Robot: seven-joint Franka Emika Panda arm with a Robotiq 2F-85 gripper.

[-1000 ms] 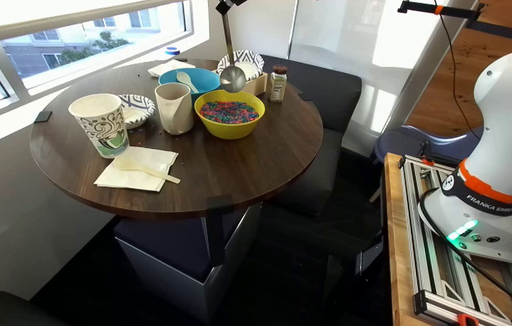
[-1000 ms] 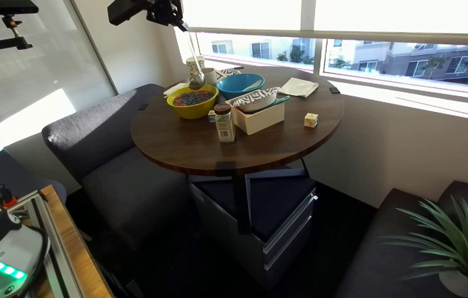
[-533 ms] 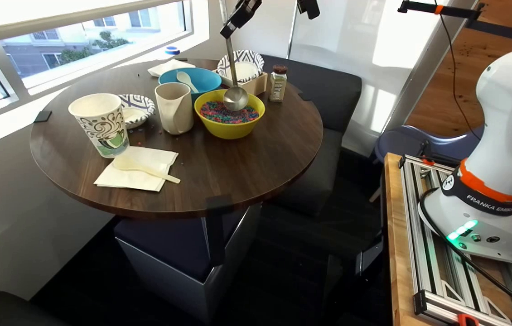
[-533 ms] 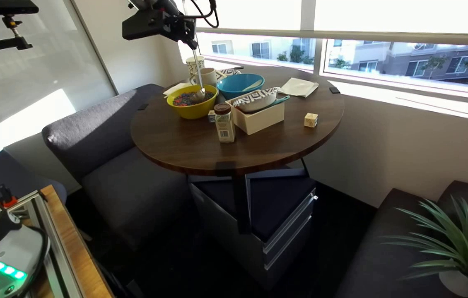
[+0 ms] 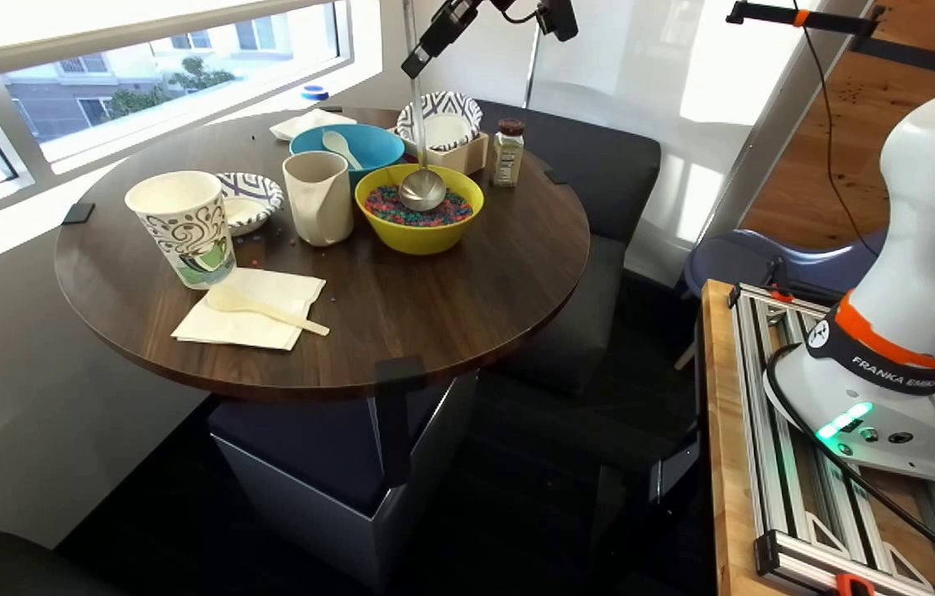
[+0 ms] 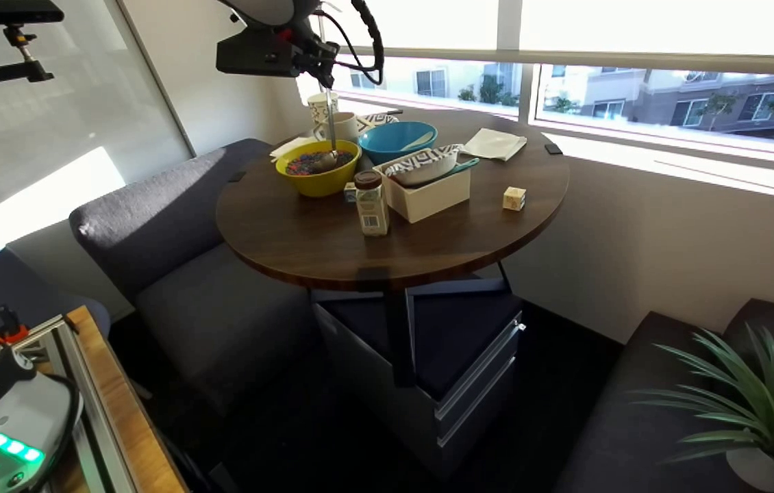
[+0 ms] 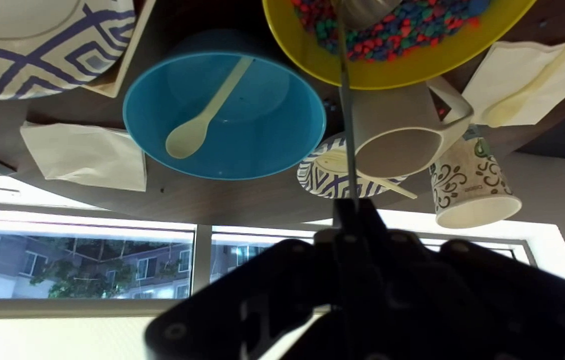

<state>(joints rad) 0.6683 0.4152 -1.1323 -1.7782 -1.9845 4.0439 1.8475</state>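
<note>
My gripper (image 7: 355,205) is shut on the thin handle of a metal ladle (image 5: 422,190), as both exterior views and the wrist view show. The ladle hangs nearly upright with its round scoop (image 6: 325,161) inside a yellow bowl (image 5: 418,242). Small red, blue and green pieces (image 7: 407,30) fill much of that bowl, and the scoop sits at their surface; whether it holds any cannot be told. Beside the yellow bowl stand a beige mug (image 5: 318,203) and a blue bowl (image 7: 262,150) with a pale spoon (image 7: 187,137) in it.
On the round table (image 5: 451,323) are a paper cup (image 5: 186,228), a napkin with a spoon (image 5: 256,310), a patterned paper bowl (image 5: 248,207), a spice jar (image 6: 372,205), a wooden box (image 6: 428,198) holding another paper bowl, a folded napkin (image 6: 494,145) and a small block (image 6: 514,198).
The arm has lowered the ladle from above the yellow bowl into it. Over the last half second the scoop shifted slightly across the pieces and the handle became more upright. The dishes have not moved.
</note>
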